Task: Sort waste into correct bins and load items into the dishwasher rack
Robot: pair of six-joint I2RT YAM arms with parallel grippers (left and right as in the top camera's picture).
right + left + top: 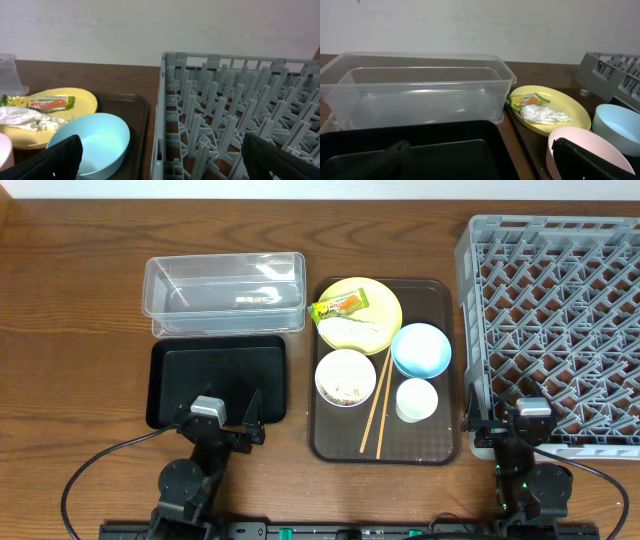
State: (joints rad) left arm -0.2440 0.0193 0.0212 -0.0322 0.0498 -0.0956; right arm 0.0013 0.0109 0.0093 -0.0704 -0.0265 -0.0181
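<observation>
Left pincer (224, 422): jaws set wide, nothing held; placed over the near edge of the black tray (170, 375).
Right pincer (528, 432): jaws equally wide, empty; placed at the near edge of the dishwasher rack (560, 290).
Snack wrapper (340, 306): laid on the yellow plate (385, 302), touching the white scrap (352, 330). Judged light, crinkly and slippery; best pinched across its flat middle.
Chopsticks (377, 405): laid on the serving tray (440, 448), between white bowl (345, 377) and cup (416, 400). Judged thin, stiff and prone to rolling; best taken together at mid-length.
Blue bowl (421, 349): judged rigid and smooth; a rim grip is advised.
</observation>
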